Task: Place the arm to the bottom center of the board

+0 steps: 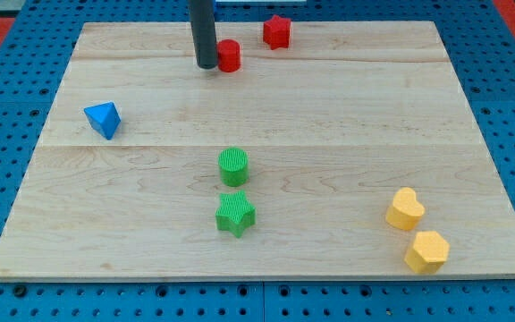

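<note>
Presently my tip [206, 64] rests near the tabletop's [329, 116] 12 o'clock edge, touching the red cylinder [229, 55] at its 9 o'clock side; I see no gripper. Bottom center lies beyond the green star [235, 215].

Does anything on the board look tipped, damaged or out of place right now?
Nothing stands out. All seven blocks sit flat on the board, none stacked or hanging over an edge. My tip is near the view's top, beside the red cylinder, far from bottom center.
</note>
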